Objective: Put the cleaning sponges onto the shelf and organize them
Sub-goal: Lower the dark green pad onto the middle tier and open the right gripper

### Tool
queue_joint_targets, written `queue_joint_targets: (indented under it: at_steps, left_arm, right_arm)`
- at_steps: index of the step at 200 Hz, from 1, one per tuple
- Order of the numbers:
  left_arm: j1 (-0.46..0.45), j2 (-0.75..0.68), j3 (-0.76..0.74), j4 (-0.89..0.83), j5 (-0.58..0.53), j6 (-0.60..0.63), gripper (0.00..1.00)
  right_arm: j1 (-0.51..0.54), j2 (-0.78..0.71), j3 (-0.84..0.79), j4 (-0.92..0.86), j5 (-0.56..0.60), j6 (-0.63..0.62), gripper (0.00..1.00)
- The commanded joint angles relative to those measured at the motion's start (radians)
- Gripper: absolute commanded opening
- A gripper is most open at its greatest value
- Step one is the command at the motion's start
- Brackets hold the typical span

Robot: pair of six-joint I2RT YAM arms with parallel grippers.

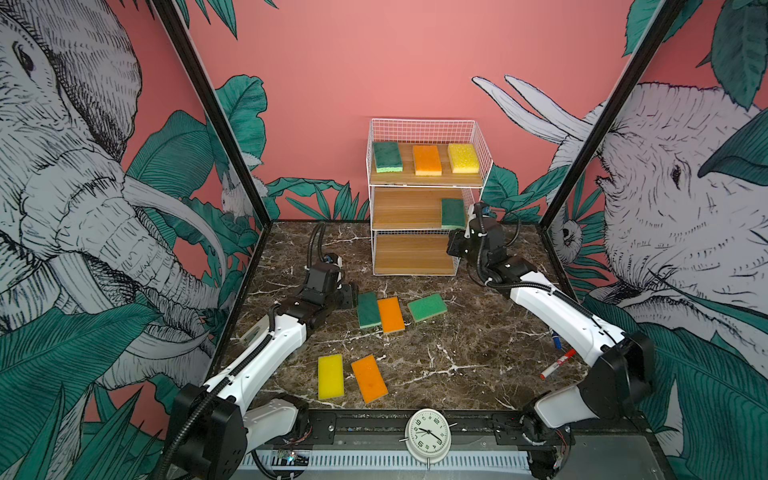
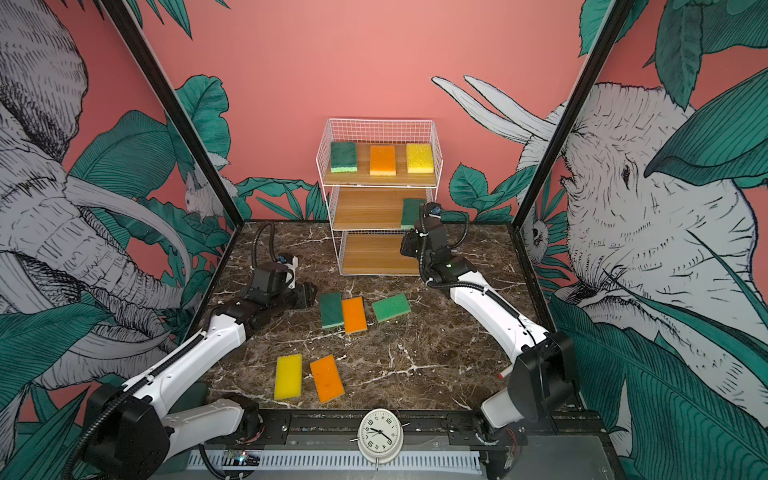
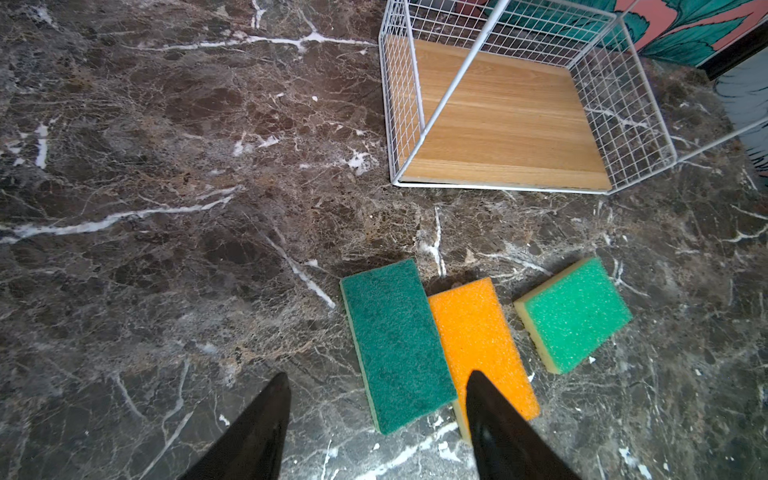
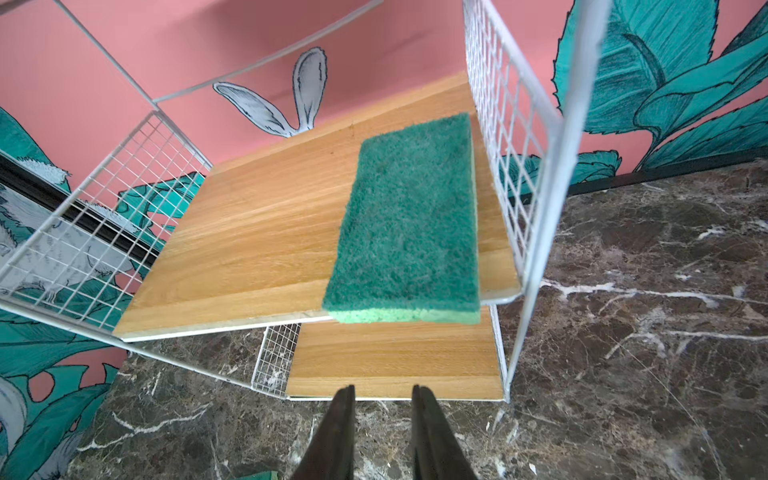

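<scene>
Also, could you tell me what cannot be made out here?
- Right gripper: opening unreadable in both top views, behind its own wrist.
- Blue object: mostly behind the right arm in a top view; unidentifiable.
- Middle-tier green sponge: partly behind the right arm in both top views.

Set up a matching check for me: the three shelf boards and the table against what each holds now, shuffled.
1 top board
2 middle board
3 bottom board
4 table

a nothing
b five loose sponges
c lone green sponge, right end
d row of three sponges: green, orange, yellow

Pairs: 1-d, 2-c, 3-a, 4-b
</scene>
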Motion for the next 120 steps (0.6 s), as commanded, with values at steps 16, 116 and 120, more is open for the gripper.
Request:
queue_joint_targets:
  at_steps: [16, 116, 120]
  left_arm:
    - [0.004, 0.003, 0.031, 0.026, 0.01, -0.003, 0.68]
    - [0.015, 0.003, 0.024, 0.031, 0.01, -0.009, 0.68]
    - [0.015, 0.003, 0.023, 0.03, 0.01, -0.009, 0.68]
  right_arm:
    - [-0.006, 0.013, 0.034, 0.061, 0.029, 0.022, 0.26]
    - [-0.014, 0.058, 0.059, 0.062, 0.052, 0.04, 0.26]
    - [-0.014, 0.06, 0.06, 0.061, 0.053, 0.037, 0.26]
